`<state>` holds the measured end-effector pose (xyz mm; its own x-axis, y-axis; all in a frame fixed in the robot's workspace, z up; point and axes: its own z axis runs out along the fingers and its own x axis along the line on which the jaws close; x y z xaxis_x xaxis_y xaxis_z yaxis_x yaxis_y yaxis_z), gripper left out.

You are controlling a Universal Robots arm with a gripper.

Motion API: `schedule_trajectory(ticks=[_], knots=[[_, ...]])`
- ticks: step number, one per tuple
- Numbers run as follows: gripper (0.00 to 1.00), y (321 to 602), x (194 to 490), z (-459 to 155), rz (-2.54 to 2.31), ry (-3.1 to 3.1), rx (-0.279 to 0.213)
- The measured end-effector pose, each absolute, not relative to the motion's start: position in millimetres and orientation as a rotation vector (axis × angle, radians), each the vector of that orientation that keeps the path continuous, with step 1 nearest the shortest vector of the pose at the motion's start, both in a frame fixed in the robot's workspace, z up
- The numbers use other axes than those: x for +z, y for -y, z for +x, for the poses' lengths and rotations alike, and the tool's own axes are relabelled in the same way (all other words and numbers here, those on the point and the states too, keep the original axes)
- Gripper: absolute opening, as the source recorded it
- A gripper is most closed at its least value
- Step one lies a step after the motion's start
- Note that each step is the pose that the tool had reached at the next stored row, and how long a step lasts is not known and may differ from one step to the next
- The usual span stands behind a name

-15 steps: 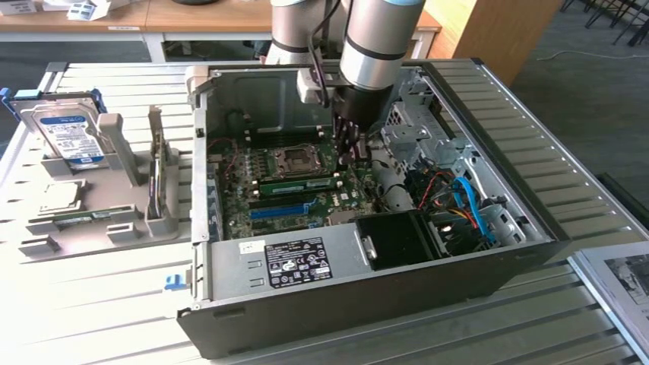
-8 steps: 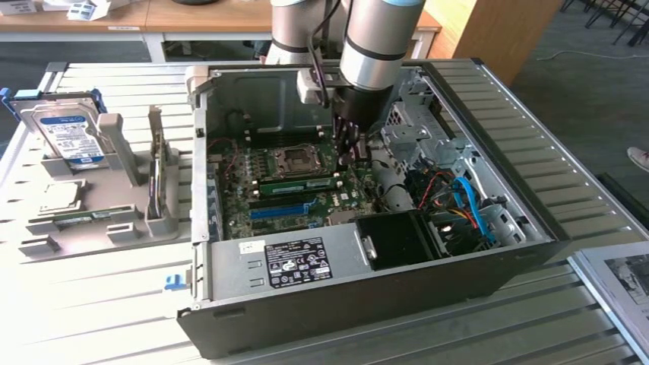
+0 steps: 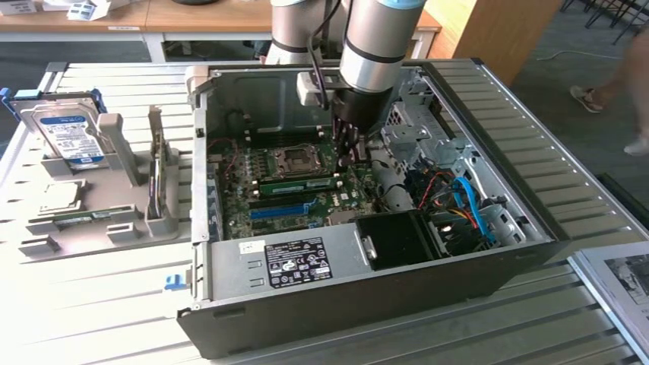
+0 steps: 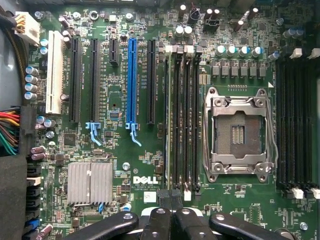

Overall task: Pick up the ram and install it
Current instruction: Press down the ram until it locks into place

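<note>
**Item:** ram. Green stick lying along a memory slot, just below the claw, on the near side of the CPU socket.
**Claw:** fingers together, holding nothing.
**Hazard:** one end may sit unlatched. Off-centre pressure could tilt the stick or flex the motherboard.

You've got a pale slatted worktop carrying an open computer case in the middle. A grey rack stands just beside it on the exterior view's left. A small blue clip lies by its near corner, and a printed sheet at the exterior view's near right.
</note>
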<state>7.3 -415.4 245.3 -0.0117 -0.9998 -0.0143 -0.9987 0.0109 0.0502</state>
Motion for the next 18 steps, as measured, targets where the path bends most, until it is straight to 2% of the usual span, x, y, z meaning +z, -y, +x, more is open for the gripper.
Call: schedule_trajectory(ticks=[18], knots=[[0.1, 415.3, 242.9, 7.3, 2.191, 2.216, -0.072]])
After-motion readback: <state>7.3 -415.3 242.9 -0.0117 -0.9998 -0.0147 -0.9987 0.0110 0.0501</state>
